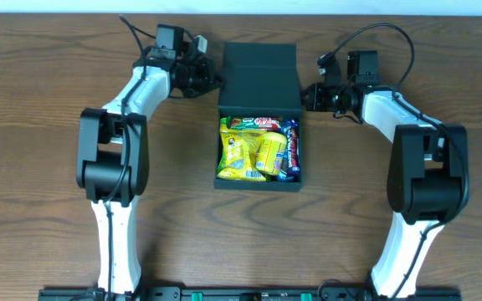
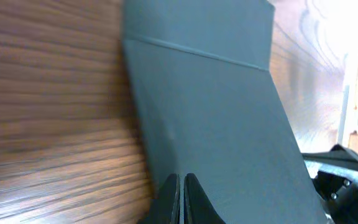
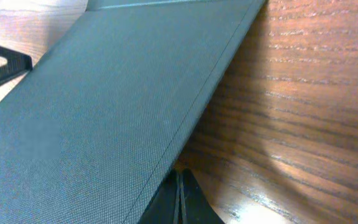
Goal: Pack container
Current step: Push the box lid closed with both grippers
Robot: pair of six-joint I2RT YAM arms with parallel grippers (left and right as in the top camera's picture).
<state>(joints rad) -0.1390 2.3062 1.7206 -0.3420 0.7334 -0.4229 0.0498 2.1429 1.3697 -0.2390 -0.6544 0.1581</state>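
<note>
The dark teal container (image 1: 258,186) stands open at the table's middle, filled with yellow, green, red and blue snack packets (image 1: 256,149). Its flap lid (image 1: 259,79) is folded back behind it and looks raised. My left gripper (image 1: 217,82) is shut, with its tips at the lid's left edge. In the left wrist view the tips (image 2: 180,177) lie against the lid (image 2: 216,106). My right gripper (image 1: 305,94) is shut at the lid's right edge. In the right wrist view its tips (image 3: 179,173) sit just under the edge of the lid (image 3: 104,106).
Brown wooden table (image 1: 48,167) lies all around the container. Both arms reach in from the front, and their bases stand at the front edge. The opposite gripper shows past the lid in each wrist view.
</note>
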